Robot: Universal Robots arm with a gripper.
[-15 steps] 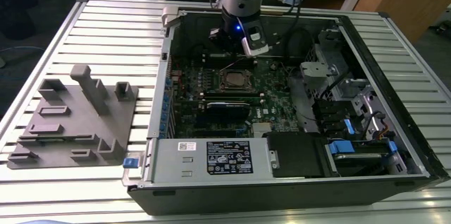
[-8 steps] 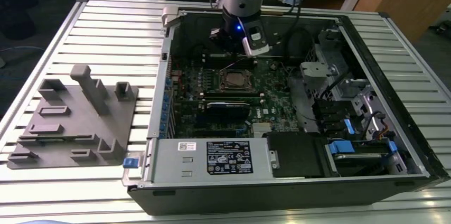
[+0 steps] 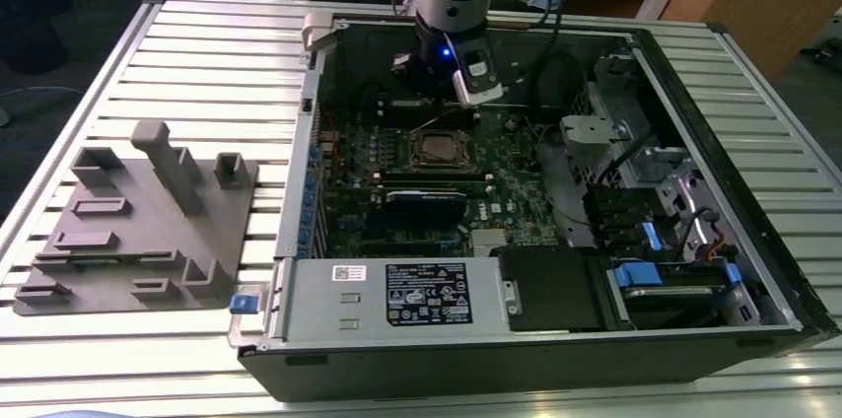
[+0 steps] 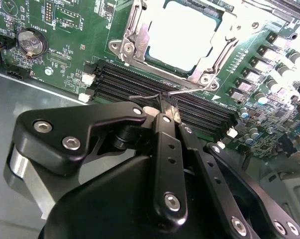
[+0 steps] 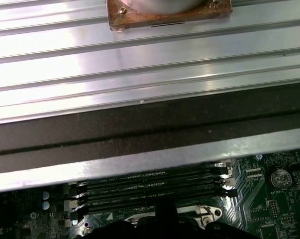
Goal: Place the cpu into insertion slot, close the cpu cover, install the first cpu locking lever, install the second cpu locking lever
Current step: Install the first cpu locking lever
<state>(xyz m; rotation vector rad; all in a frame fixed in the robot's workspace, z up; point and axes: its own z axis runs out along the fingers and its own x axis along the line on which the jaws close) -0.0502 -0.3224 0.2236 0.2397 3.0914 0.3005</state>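
Black tool (image 4: 167,107) closed, tip touching locking lever (image 4: 189,90), cpu cover (image 4: 136,31) down

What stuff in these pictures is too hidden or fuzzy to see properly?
- The cpu: second wrist view, glare whitens its top and the picture's edge cuts it off.
- A thin locking lever: second wrist view, the gripper covers part of it, so latched or loose is unclear.
- The cpu cover: exterior view, too small to tell whether it lies fully flat.
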